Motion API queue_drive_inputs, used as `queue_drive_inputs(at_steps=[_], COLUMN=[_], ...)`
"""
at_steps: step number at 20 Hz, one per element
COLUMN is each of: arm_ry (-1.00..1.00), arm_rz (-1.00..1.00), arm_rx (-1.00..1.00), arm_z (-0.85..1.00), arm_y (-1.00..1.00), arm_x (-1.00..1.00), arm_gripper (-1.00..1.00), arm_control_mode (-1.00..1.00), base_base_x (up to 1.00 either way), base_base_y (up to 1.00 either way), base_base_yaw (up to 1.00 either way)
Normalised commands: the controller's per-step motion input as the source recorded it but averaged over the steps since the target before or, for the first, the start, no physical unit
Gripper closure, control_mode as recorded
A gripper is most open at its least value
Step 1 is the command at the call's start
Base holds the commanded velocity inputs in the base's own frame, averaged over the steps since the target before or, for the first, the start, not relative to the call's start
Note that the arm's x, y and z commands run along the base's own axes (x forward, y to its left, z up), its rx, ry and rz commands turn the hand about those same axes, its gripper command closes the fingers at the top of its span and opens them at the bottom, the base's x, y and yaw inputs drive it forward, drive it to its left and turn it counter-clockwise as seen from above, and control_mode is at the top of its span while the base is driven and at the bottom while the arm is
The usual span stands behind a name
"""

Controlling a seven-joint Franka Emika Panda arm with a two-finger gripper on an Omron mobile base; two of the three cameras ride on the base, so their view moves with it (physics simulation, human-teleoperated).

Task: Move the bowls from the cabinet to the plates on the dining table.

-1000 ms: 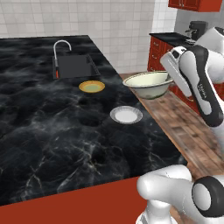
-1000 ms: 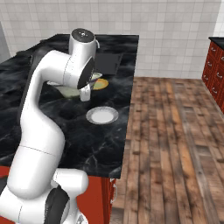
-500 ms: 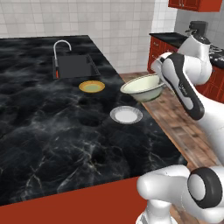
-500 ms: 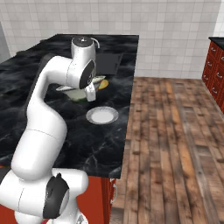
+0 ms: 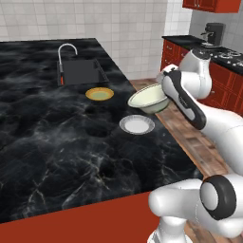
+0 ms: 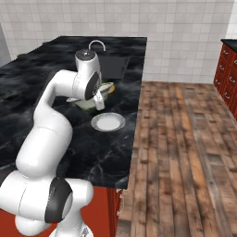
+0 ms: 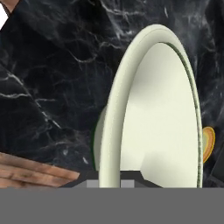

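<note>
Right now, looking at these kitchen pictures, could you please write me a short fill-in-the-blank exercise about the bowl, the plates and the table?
1. The end effector is shut on the rim of the cream ____.
2. The orange-yellow plate lies nearer the ____ than the grey plate does.
3. Both plates rest on the black marble ____.
4. The floor beside the table is made of ____.

Missing words: bowl; sink; table; wood
</note>
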Motion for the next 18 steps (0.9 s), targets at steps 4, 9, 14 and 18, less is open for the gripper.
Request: queue_drive_inputs(at_steps=[4, 9, 14, 18], arm_ry=[0.0, 0.01, 0.04, 0.1], arm_rz=[0.0, 0.0, 0.0, 0.0], arm_rx=[-0.04, -0.01, 0.0, 0.0], arm_z=[-0.29, -0.14, -0.1, -0.14], arm_y=[0.03, 0.0, 0.0, 0.0], arm_x=[0.48, 0.49, 0.49, 0.27], arm_gripper=[1.0, 1.0, 1.0, 1.0], arm_control_mode=[-1.0, -1.0, -1.0, -1.0], base_base_x=[0.0, 0.0, 0.0, 0.0], base_base_y=[0.0, 0.0, 0.0, 0.0], base_base_yaw=[0.0, 0.0, 0.0, 0.0])
